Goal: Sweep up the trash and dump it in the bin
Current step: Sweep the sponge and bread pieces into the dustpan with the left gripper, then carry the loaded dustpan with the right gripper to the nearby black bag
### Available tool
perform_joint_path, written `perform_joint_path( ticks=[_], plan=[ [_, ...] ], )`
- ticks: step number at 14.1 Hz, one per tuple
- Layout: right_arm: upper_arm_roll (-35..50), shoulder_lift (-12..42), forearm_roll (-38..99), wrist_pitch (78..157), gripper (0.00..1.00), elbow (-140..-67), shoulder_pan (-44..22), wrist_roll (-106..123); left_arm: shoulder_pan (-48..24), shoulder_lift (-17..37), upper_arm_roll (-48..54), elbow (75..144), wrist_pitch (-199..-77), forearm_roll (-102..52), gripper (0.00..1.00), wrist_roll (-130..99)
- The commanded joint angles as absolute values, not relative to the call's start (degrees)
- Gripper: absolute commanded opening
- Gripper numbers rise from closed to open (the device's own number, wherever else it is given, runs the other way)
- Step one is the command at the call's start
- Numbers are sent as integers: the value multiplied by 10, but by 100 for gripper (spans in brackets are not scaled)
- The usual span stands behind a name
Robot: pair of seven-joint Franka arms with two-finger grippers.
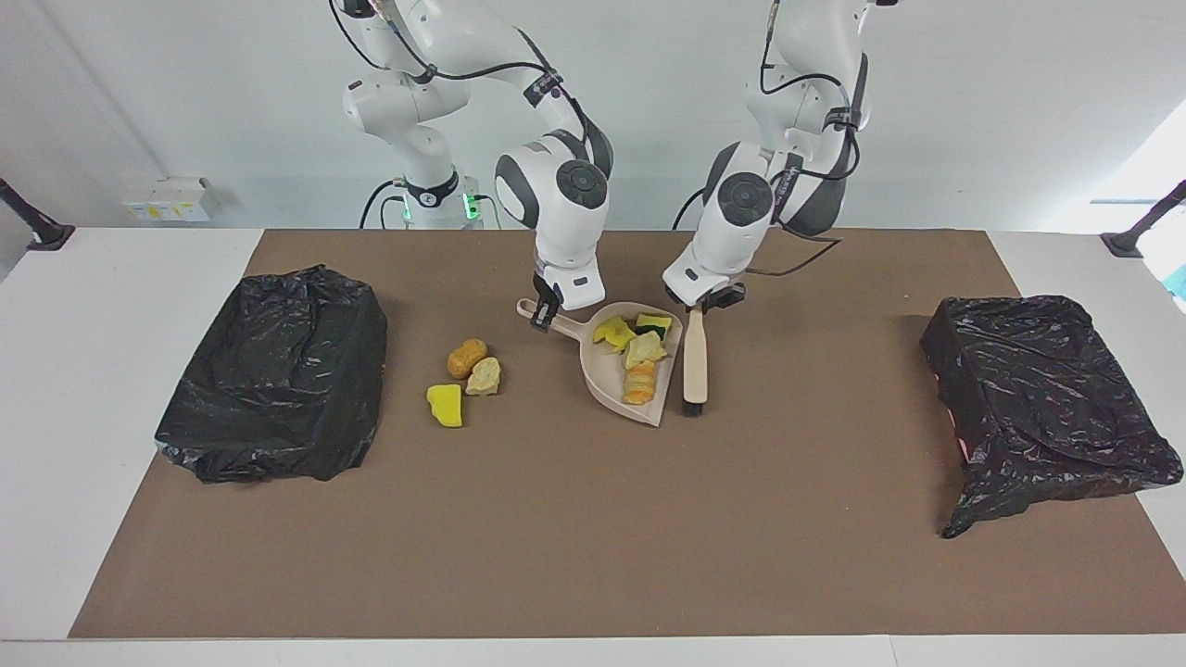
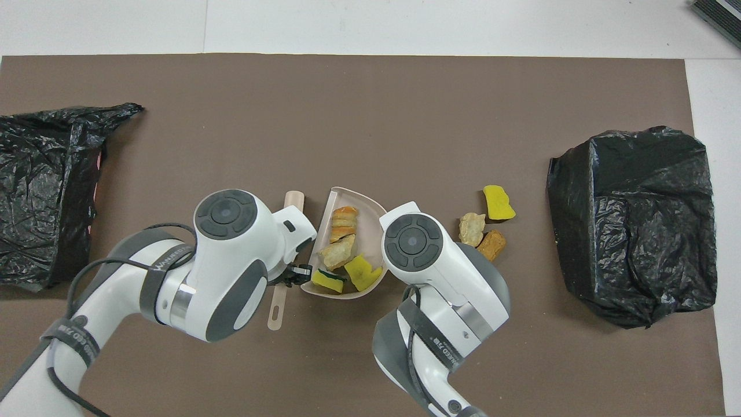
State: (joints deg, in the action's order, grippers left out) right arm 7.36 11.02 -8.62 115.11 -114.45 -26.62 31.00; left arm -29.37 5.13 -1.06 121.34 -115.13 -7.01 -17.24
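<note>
Under our right gripper point(image 1: 548, 312), closed on the dustpan point(image 1: 623, 371) handle, four trash lumps point(image 1: 637, 356) lie in the pan; three more point(image 1: 466, 374) wait beside it. Our left gripper point(image 1: 701, 304) clamps the brush point(image 1: 695, 359). Probably they are light, soft and roll easily, so we push them, not pinch.

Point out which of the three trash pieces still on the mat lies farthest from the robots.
The yellow foam chunk. The orange-brown piece and the pale beige piece beside it both lie nearer the robots.
</note>
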Motion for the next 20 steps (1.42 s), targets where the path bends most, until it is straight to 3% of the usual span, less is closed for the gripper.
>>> perform_joint_path(
  ticks=[1,3,7,14,20],
  plan=[
    [76,88,-95,1159,0,-1143,-238,308,-255,52,-7,1223,-1180,-53,0,-174],
    [75,65,-91,1152,0,-1143,-221,335,-225,54,-6,1228,-1199,-53,0,-170],
    [75,3,-54,1129,0,-1140,-136,419,-231,52,-5,1230,-1194,-53,0,-205],
    [69,-18,-2,988,0,-1028,71,661,-381,-8,-1,1322,-1267,-54,0,-401],
    [12,-18,-41,997,0,-1025,195,868,-466,-48,1,1376,-1298,-104,0,-462]
  ],
)
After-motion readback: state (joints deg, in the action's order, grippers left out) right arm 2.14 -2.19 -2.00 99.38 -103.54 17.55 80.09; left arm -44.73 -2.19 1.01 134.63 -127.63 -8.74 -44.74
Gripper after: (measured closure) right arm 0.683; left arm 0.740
